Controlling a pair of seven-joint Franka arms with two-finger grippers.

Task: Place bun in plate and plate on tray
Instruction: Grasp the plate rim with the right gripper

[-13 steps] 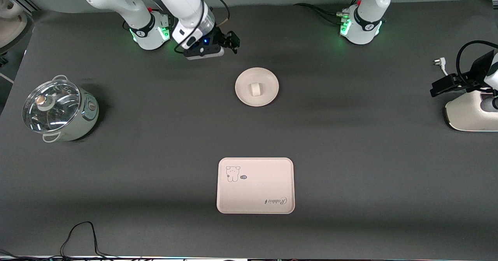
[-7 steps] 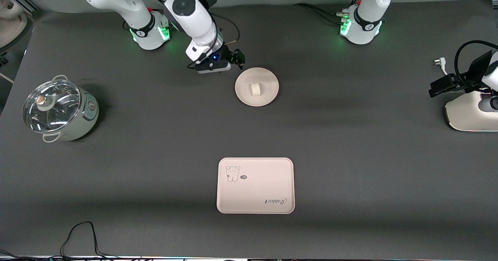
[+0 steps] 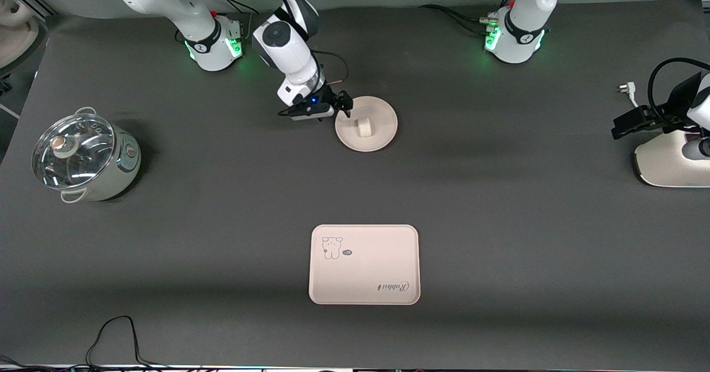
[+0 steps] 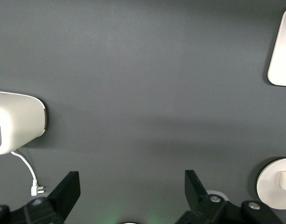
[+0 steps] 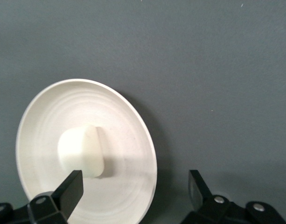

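The off-white bun (image 3: 364, 127) lies in the middle of the round cream plate (image 3: 384, 130), which rests on the dark table. My right gripper (image 3: 344, 106) is open, low over the plate's rim on the side toward the right arm's base. In the right wrist view the plate (image 5: 126, 140) and bun (image 5: 81, 151) take up the lower left of the picture, and the rim lies between the open fingers of the right gripper (image 5: 133, 189). The pink-cream tray (image 3: 364, 272) lies nearer to the front camera than the plate. My left gripper (image 3: 624, 127) waits, open (image 4: 131, 189), at the left arm's end of the table.
A pot with a glass lid (image 3: 83, 158) stands toward the right arm's end. A white appliance (image 3: 674, 164) sits under the left gripper, with a loose plug (image 3: 625, 89) beside it. The left wrist view shows the appliance (image 4: 14, 121), tray corner (image 4: 282, 51) and plate (image 4: 273, 191).
My right gripper has come down from near its base toward the plate and now hangs at the plate's rim. The left arm, plate, bun and tray have stayed put.
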